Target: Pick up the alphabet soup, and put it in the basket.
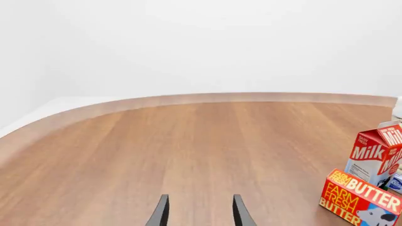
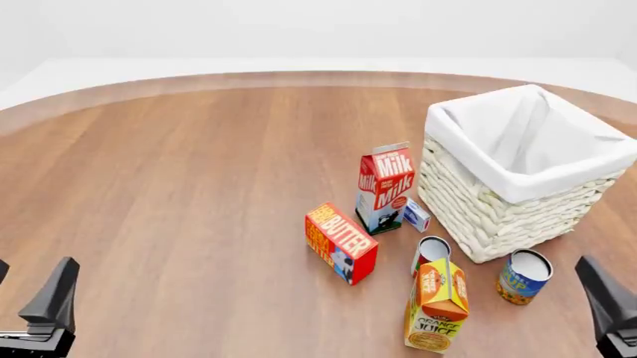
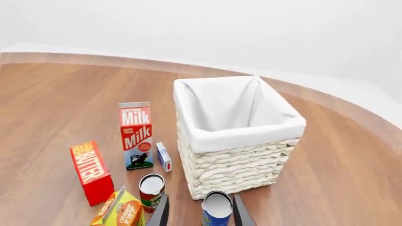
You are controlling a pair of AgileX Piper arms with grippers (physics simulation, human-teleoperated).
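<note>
At the far left of the front view the left end effector (image 2: 30,317) sits low at the near edge of the counter (image 2: 179,186), its fingers apart with nothing between them, as its own wrist view shows over bare wood. It is well apart from everything that matters. Moving right, the butter (image 2: 341,243) box lies near the middle, the milk (image 2: 384,187) carton stands upright just behind it, and a small blue-and-white box (image 2: 415,215) sits between the milk and the basket (image 2: 497,209). Nearer the camera stands the juice (image 2: 437,304) carton, with a red-labelled can (image 2: 431,253) just behind it. Right of that, the soup (image 2: 523,276) stands upright on the counter, its long axis vertical and its pale top facing up, just in front of the basket's near wall and apart from the other can. At the far right the right end effector (image 3: 199,212) is the nearer one by a wide margin: its wrist view looks along parted fingers that frame the soup (image 3: 217,209), which lies straight ahead and below, the basket directly beyond it. The grasp looks like a short forward-and-down reach for the right arm, not yet begun.
</note>
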